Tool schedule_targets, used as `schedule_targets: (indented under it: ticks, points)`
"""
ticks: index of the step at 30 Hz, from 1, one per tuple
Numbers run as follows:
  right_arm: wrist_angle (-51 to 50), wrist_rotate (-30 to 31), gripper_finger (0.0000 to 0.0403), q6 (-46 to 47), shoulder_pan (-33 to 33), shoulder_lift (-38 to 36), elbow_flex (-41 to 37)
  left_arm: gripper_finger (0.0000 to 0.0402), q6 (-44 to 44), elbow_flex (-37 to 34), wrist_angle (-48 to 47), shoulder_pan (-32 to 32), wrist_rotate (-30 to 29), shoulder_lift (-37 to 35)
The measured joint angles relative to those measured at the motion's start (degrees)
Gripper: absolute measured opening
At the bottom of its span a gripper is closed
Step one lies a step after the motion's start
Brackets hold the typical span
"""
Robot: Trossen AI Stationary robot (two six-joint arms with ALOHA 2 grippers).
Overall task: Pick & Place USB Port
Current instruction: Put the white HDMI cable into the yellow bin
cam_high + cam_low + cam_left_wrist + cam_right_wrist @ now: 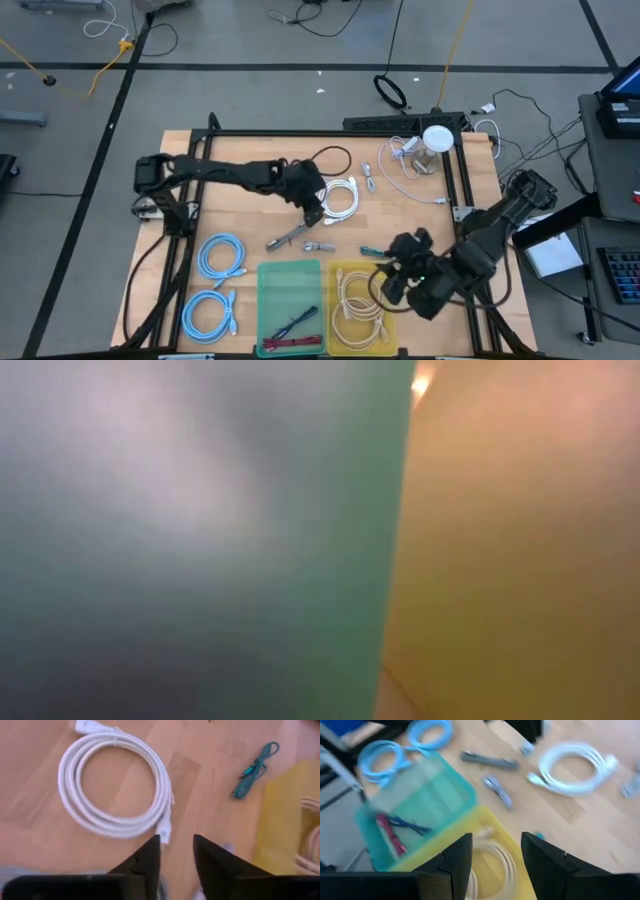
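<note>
My left gripper (pixel 176 851) is open and hovers over the table's middle (pixel 314 208), right at the near edge of a coiled white cable (pixel 115 785) that lies flat on the wood. The cable's plug end (pixel 164 829) lies just ahead of one fingertip. My right gripper (pixel 495 857) is open and empty above the yellow bin (pixel 362 312), which holds coiled cream cables (pixel 355 305). Two small grey cables (pixel 288 238) (pixel 320 245) lie between the white coil and the bins. The low view shows only the bins' walls.
A green bin (pixel 290 305) with red and dark blue cables stands left of the yellow one. Two light blue coils (pixel 220 255) (pixel 210 312) lie to the left, and a teal cable (pixel 372 252) lies near the yellow bin. A white round object and loose cables (pixel 425 145) sit at the far right corner.
</note>
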Motion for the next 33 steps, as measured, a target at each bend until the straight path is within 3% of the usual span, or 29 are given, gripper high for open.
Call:
schedule_targets:
  ticks: [5,10,17,22,26,30,33]
  points:
    - [-9.90,0.39,0.0164,11.11,3.36,-0.06,-0.99,0.0186,4.54,4.54,1.20,-1.15,1.14,6.14]
    - [-10.23,-0.13,0.0164,17.01,4.91,-0.06,-4.81,0.0218,8.26,13.19,-1.40,-3.84,-1.31,14.63]
    - [-3.98,-1.62,0.0164,18.37,4.91,-0.06,-8.79,0.0223,12.47,25.83,-10.26,-4.70,-8.05,24.55]
    - [-2.55,-1.56,0.0164,18.07,5.15,-0.06,-9.11,0.0223,11.74,27.82,-15.81,-3.56,-11.11,27.25]
    - [-2.72,-1.57,0.0164,18.05,5.28,-0.06,-9.11,0.0223,10.35,27.80,-17.53,-2.28,-9.04,28.74]
    - [-2.72,-1.47,0.0164,17.81,5.28,-0.06,-9.11,0.0181,6.93,27.95,-19.23,-1.81,-7.52,29.47]
    - [-2.78,-1.48,0.0164,17.69,5.28,-0.06,-9.11,0.0090,4.63,27.98,-19.84,-1.91,-7.21,29.79]
